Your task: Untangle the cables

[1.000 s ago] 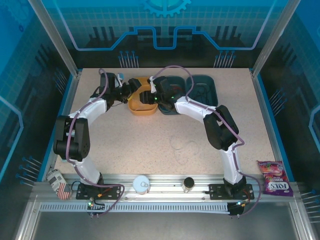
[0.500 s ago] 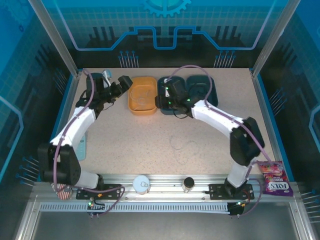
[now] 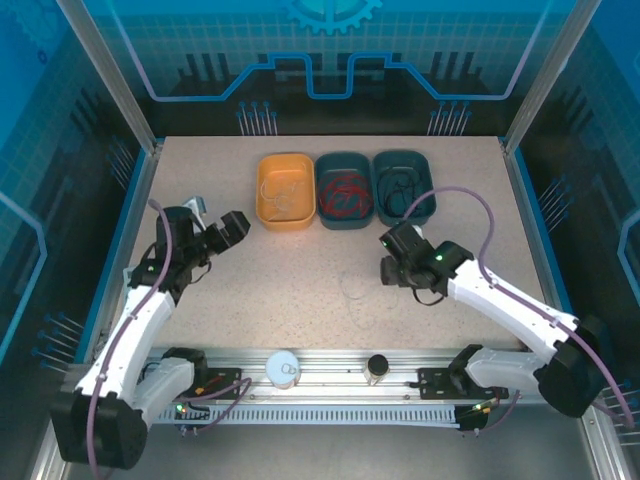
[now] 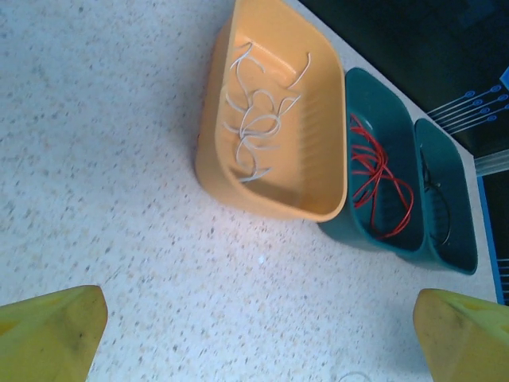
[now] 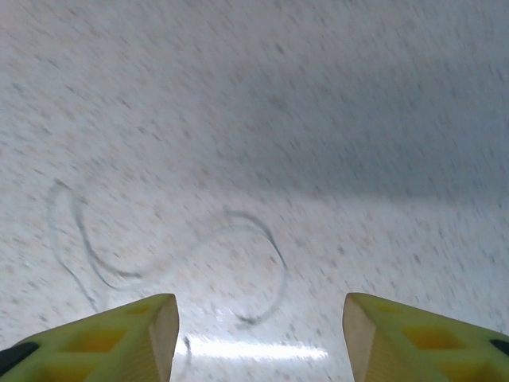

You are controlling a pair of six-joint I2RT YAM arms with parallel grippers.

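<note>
Cables [image 3: 345, 196]: where are they lying?

Three sit in a row of tubs at 12 o'clock on the table [image 3: 250, 270], seen from above. A pale cable [image 4: 256, 119] is in the orange tub [image 4: 318, 159], a red cable [image 4: 380, 179] in the middle teal tub [image 4: 366, 95], and a black cable [image 4: 440, 208] in the end teal tub [image 4: 465, 247]. A fourth, the loose cable [image 5: 281, 267], lies bare on the table near its centre, toward 5 o'clock.

Which way do they run?

From the left wrist camera, the red cable stretches along its tub's length. That is the 12-to-6 line from above (the black cable looks much the same, though it is thin and hard to trace). The pale cable is a cluster of short curls with no clear long axis. The loose cable runs 9 to 3 as two open loops side by side. In the right wrist view one end hooks down toward 6.

And the claws?

The left claw [image 3: 238, 226] is at 9 o'clock on the table, well apart from the tubs and pointing toward 2 o'clock. Its yellow fingers [image 4: 52, 334] are spread wide. The right claw [image 5: 262, 334] is just beside the loose cable, at its 2 o'clock from above, and tilts down at the table. Its fingers are only part open, with the cable's loops lying just ahead of the tips. I cannot tell whether those tips touch the table.
</note>
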